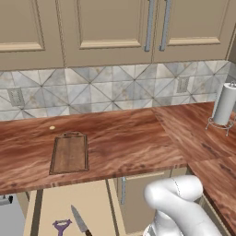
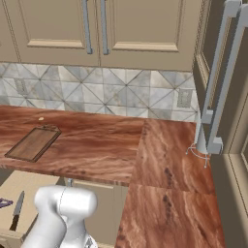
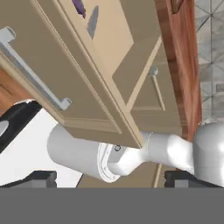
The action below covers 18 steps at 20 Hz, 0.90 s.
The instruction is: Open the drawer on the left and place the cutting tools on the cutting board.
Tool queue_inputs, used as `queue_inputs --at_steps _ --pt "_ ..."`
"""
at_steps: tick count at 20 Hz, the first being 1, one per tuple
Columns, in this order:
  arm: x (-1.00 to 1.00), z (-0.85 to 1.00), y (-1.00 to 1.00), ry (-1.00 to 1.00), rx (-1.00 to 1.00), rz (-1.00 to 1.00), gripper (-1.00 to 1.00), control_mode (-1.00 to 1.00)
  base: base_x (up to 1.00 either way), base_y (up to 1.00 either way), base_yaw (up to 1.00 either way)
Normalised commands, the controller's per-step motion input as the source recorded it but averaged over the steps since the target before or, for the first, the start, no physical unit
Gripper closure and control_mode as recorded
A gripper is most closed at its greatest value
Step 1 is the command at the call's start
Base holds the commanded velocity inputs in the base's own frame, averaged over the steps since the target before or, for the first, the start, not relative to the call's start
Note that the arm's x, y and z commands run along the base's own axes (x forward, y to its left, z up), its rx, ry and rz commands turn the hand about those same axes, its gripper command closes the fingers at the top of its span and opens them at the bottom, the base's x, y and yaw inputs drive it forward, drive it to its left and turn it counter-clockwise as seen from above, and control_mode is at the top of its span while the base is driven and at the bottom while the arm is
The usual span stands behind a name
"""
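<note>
The drawer [image 1: 64,207] stands open at lower left, holding the peeler [image 1: 61,227] and knife [image 1: 79,219] side by side. The cutting board [image 1: 69,153] lies on the counter [image 1: 138,138] above. The gripper [image 3: 111,179] has fingers spread apart.

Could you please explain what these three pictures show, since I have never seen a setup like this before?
All three are rendered views of a simulated kitchen with a white robot arm on a mobile base. Two cameras ride behind the arm, left and right, looking over the wooden counter. The third sits on the hand and looks along its tool, whose dark fingertips rise at the bottom; they appear wide apart and hold nothing. On the counter lie a dark cutting board and a paper towel roll. Below, the drawer stands pulled open, with a purple peeler and a knife inside.
</note>
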Motion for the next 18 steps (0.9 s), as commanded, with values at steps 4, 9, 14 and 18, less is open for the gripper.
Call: queue_inputs --at_steps 4,9,14,18 --pt "0.78 0.6 -0.11 0.44 0.06 -0.12 -1.0 -1.0 0.0 0.0 0.0" --pt "1.0 0.25 -0.32 0.62 0.15 -0.01 -1.0 -1.0 0.0 0.0 0.0" --pt "1.0 0.0 -0.18 0.52 0.14 -0.06 -1.0 -1.0 0.0 0.0 0.0" --pt "1.0 0.0 0.0 0.4 0.1 -0.18 -1.0 -1.0 0.0 0.0 0.0"
